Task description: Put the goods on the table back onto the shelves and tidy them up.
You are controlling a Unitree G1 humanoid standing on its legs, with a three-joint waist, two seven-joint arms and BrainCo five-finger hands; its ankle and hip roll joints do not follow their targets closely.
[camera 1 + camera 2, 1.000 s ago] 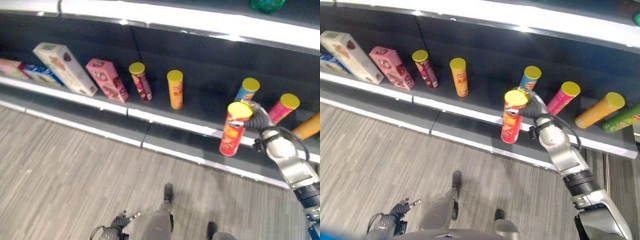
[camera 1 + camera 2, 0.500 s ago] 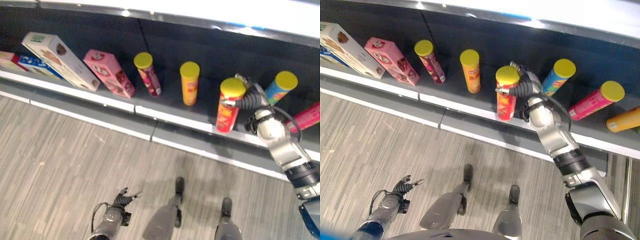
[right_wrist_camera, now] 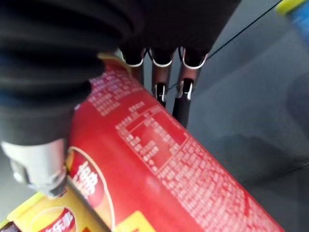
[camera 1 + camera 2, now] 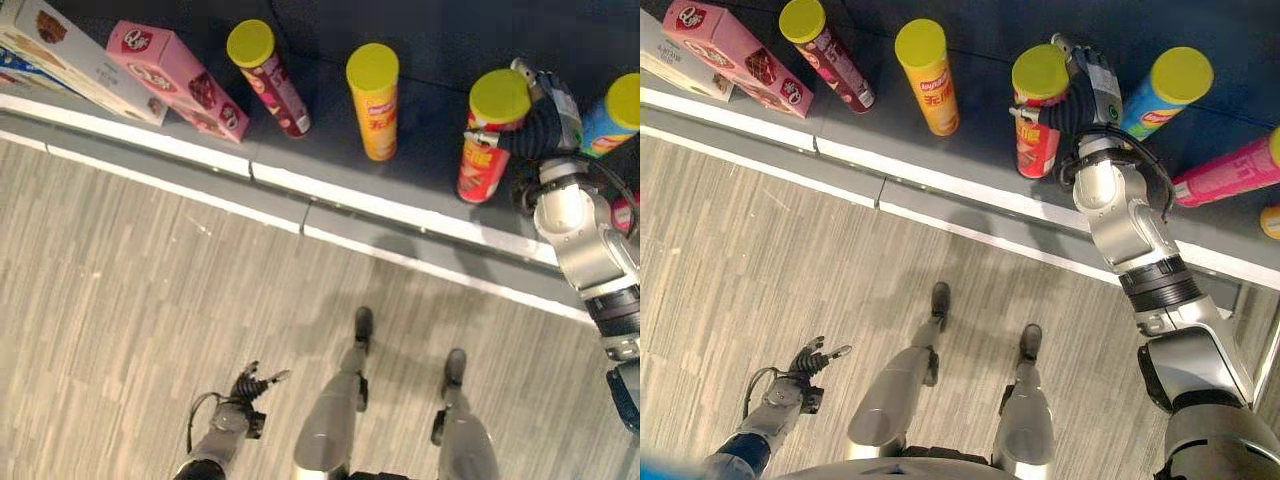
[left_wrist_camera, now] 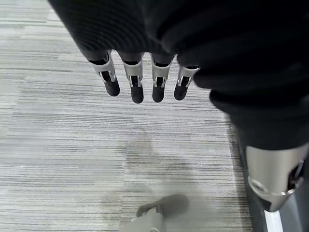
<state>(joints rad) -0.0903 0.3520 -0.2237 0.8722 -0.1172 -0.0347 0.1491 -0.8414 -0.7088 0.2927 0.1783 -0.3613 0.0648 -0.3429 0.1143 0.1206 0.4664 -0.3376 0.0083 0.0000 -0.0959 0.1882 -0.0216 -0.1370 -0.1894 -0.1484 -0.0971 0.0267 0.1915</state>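
Here, right hand (image 4: 1087, 92) wrapped round red crisp can (image 4: 1037, 112) near shelf (image 4: 970, 165) edge, between yellow can (image 4: 928, 76) and blue can (image 4: 1162, 91); left hand (image 5: 145, 79) relaxed, holding nothing.

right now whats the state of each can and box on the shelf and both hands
red can: upright on the shelf, right hand curled round it
yellow can: upright, free
dark red can: upright, free
blue can: upright, free
pink can: upright
pink box: standing
left hand: fingers straight, holding nothing, above the floor
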